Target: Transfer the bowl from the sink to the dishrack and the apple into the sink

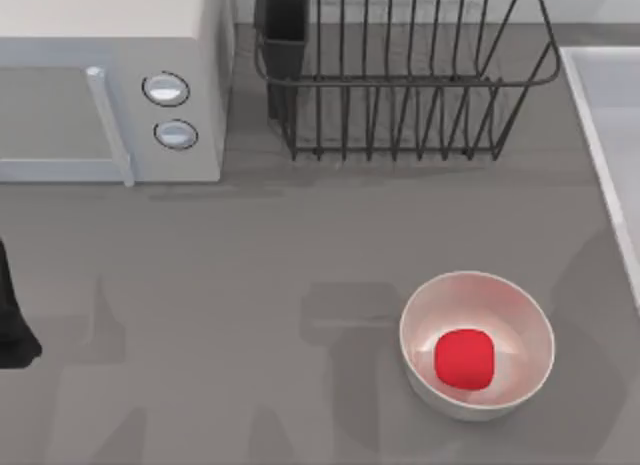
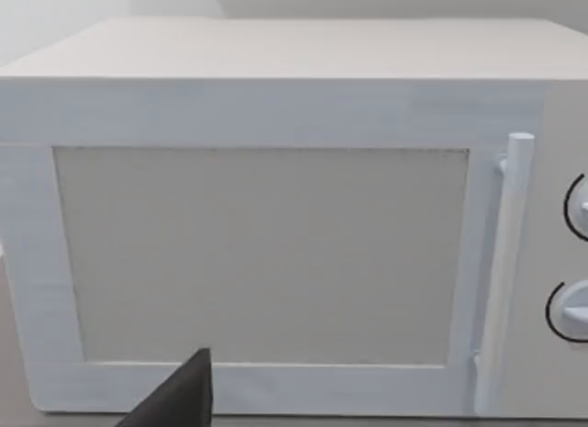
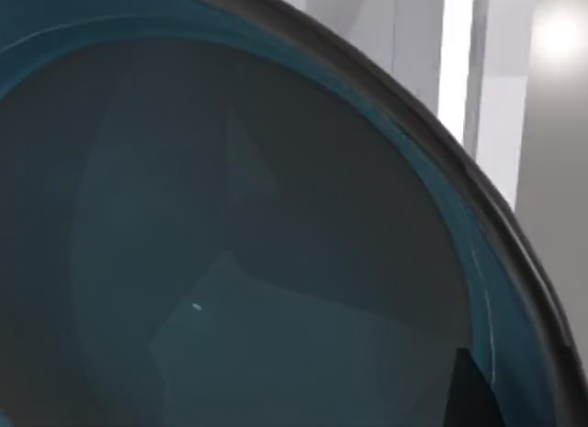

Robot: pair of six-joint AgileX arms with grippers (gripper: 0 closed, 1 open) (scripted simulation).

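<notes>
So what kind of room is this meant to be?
Probably a simulated kitchen counter: a white microwave with two round knobs, a dark wire dishrack, the pale rim of a sink, and a small red apple in a glossy white bowl.

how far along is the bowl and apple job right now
Nothing is finished: the dishrack holds no bowl, and the apple sits in the white bowl, not the sink. The right wrist view looks closely into the teal bowl. Both transfers remain.
</notes>
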